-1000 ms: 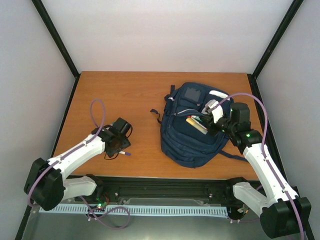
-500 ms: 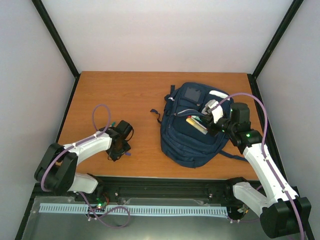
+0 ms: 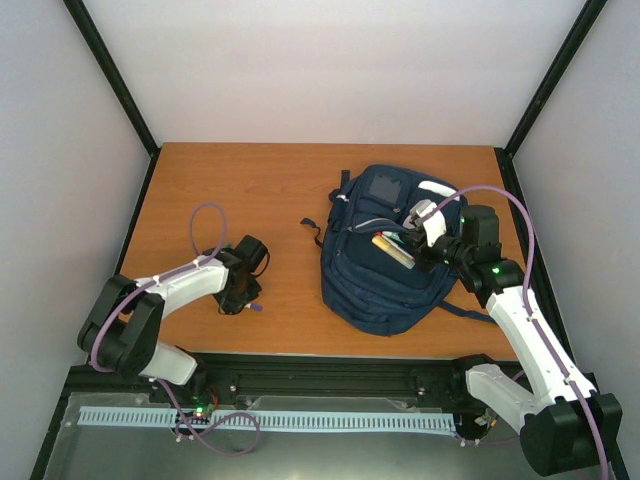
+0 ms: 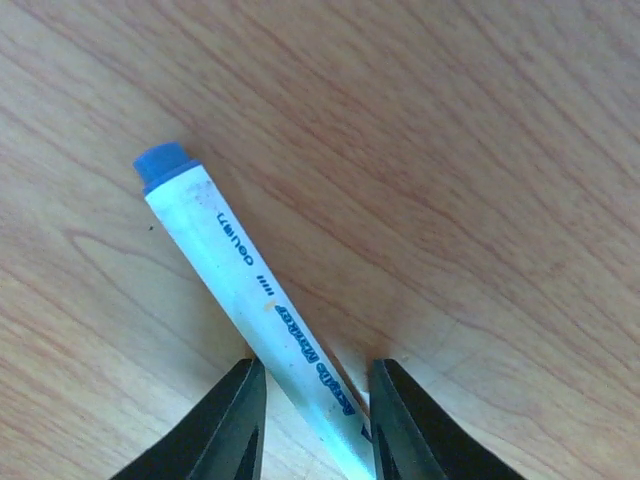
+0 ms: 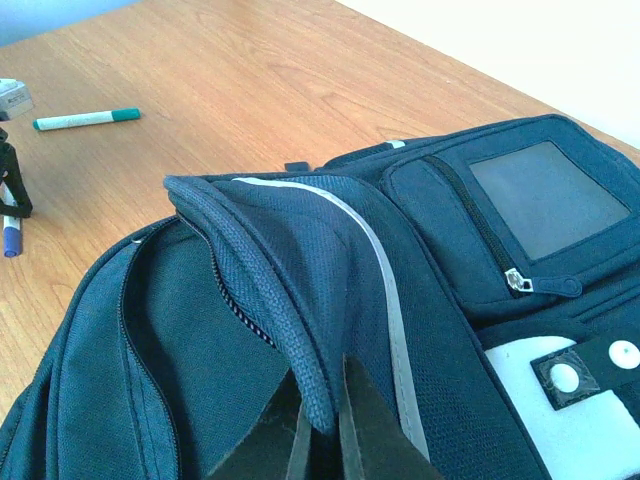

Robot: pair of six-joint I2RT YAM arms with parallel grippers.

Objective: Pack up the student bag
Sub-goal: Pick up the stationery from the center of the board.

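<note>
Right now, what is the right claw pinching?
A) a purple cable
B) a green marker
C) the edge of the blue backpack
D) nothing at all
C: the right claw is shut on the raised rim of the backpack beside its open zipper, as the right wrist view shows up close.

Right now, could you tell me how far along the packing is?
Done: a yellowish pen sits inside the open student bag. In hand: right gripper pinches the flap open; left gripper straddles a blue-capped marker. Left: that marker and a green marker.
</note>
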